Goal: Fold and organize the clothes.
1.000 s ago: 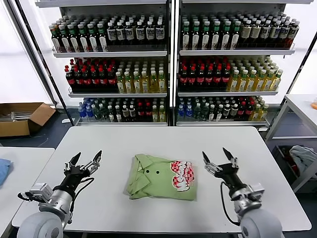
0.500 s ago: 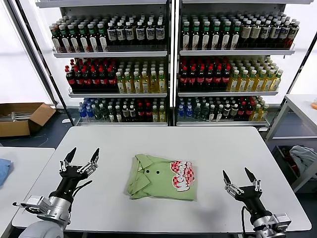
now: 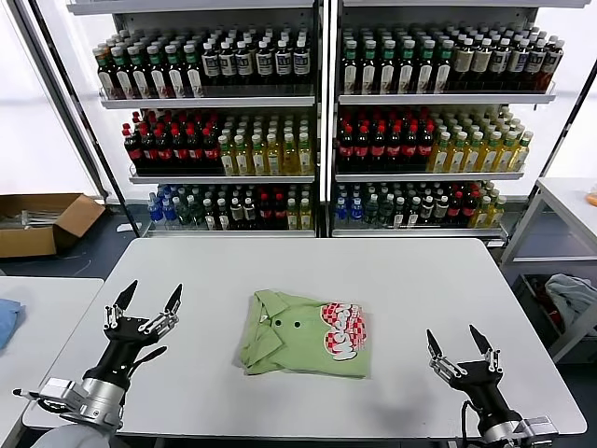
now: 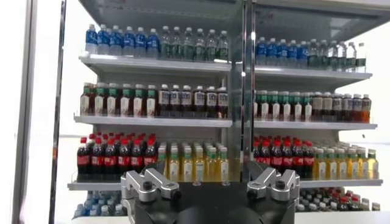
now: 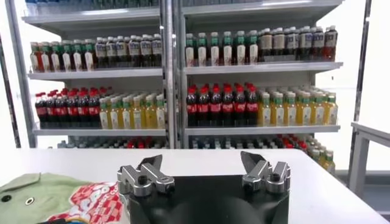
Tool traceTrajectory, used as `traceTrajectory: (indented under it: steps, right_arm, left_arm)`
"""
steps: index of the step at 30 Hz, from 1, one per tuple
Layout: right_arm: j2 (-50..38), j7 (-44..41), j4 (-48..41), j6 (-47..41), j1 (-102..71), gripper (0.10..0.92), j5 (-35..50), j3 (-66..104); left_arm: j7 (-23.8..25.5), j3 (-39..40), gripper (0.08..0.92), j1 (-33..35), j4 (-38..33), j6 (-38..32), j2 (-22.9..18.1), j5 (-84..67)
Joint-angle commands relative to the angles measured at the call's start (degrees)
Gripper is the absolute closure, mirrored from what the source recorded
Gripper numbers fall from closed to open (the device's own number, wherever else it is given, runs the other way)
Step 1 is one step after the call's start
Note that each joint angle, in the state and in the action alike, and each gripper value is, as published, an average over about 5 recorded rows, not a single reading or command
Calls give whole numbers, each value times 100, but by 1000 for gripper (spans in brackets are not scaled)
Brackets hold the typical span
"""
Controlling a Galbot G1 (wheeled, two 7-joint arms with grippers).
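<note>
So here's where you're at: the shirt (image 3: 304, 334) is lying folded into a neat rectangle right around the middle of the white counter (image 3: 308, 266), collar side up. You can see the collar and a couple of small buttons on its left half and the red-and-white print on its right half. Nothing is touching it.

Your left tool (image 3: 143, 307) is out over the left part of the counter, well apart from the shirt, fingers spread wide and pointing up toward the shelves with nothing between them. Your right tool (image 3: 461, 351) is down near the front right corner of the counter, also well clear of the shirt, also spread wide and holding nothing.

From the left wrist view you mostly just get the finger bases and the bottle shelves (image 4: 201, 122) straight ahead, so that tool is aimed away from the counter. The right wrist view catches a corner of the shirt (image 5: 55, 198), print and a button showing, off to the side of the tool (image 5: 204, 167).

Other stuff around: a cardboard box (image 3: 42, 222) on the floor off to the left, and a second table (image 3: 37, 308) on that side with a bit of blue cloth (image 3: 6, 317) at its edge.
</note>
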Motion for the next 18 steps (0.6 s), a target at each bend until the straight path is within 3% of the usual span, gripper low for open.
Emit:
traceTrajectory:
  steps: [1,18]
  right_arm:
    - [92,-105,94,-86,-192,203,-23,117]
    - [308,-309,128,-178,-180,203,-114,324]
  left_arm:
    - [397,-240,177,71,69,-71,-68,77]
    - [642,-222,177,131,-113,49,-99,163]
